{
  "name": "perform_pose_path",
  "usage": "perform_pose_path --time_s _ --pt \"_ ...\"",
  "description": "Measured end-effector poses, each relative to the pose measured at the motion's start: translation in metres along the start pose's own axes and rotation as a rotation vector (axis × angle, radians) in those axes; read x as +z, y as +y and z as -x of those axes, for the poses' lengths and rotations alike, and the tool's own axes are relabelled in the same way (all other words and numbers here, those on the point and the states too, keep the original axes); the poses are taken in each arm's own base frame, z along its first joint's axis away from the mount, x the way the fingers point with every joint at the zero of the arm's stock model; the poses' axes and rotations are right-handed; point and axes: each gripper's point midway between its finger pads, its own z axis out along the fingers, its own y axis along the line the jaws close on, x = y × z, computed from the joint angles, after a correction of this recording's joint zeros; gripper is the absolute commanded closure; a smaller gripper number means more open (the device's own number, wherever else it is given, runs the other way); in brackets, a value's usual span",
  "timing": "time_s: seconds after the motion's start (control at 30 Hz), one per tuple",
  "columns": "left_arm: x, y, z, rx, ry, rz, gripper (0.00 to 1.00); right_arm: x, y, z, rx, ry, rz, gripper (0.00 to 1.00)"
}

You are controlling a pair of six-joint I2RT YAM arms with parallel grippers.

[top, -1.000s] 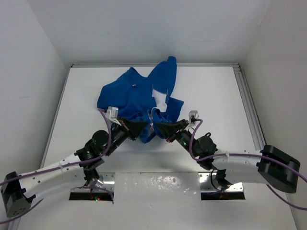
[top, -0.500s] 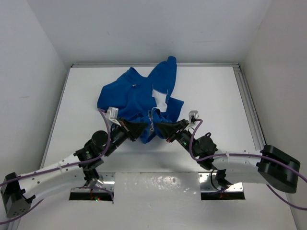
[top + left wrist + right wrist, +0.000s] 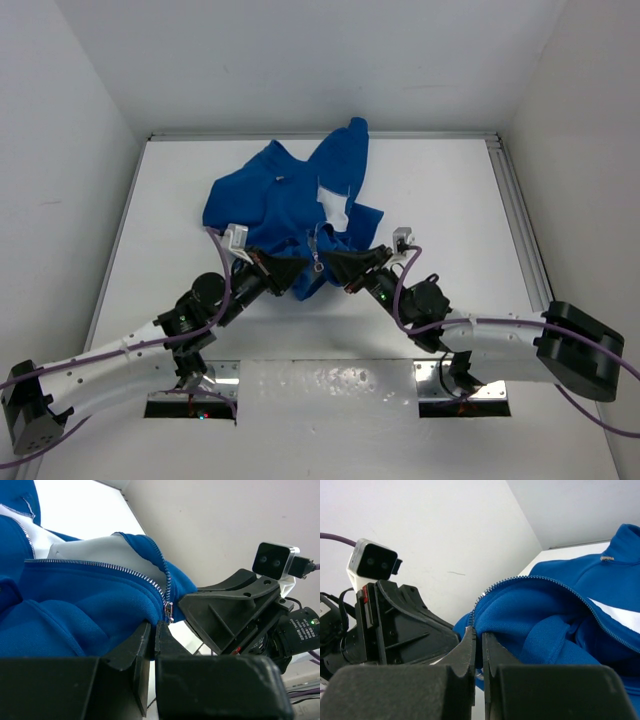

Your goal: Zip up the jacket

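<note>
Royal-blue soft fleece jacket (image 3: 265,195): solid colour, no print, with pale silvery metal zipper teeth (image 3: 100,565) down the front edge and a white to light-grey inner lining (image 3: 95,550) where it folds open. Matte black plastic left gripper (image 3: 152,627) and matte black plastic right gripper (image 3: 480,632), on glossy white arm links (image 3: 100,365) with thin purple cables (image 3: 397,300). Plain white tabletop (image 3: 450,200), with a dull silver metal rail (image 3: 515,215) along its right edge.

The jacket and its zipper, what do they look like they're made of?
The jacket looks like soft fleece, matte royal blue: it bunches in thick, rounded folds with no shine. The zipper has pale silvery teeth that glint, so probably metal, though coated plastic is possible.
</note>
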Motion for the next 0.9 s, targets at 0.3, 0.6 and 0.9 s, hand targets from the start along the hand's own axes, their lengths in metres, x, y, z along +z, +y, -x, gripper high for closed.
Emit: perform_pose_path --time_s 0.3,0.6,0.9 --pt "-0.004 0.001 -0.001 -0.002 0.010 0.005 1.00 0.005 -0.001 -0.005 -0.001 0.040 -0.024 1.00" --pt "-0.008 0.008 -0.012 0.031 0.063 0.019 1.00 0.013 -0.007 -0.020 -0.018 0.163 -0.108 1.00" --pt "-0.014 0.027 -0.029 0.057 0.135 0.092 1.00 0.006 -0.009 -0.033 -0.022 0.343 -0.197 1.00"
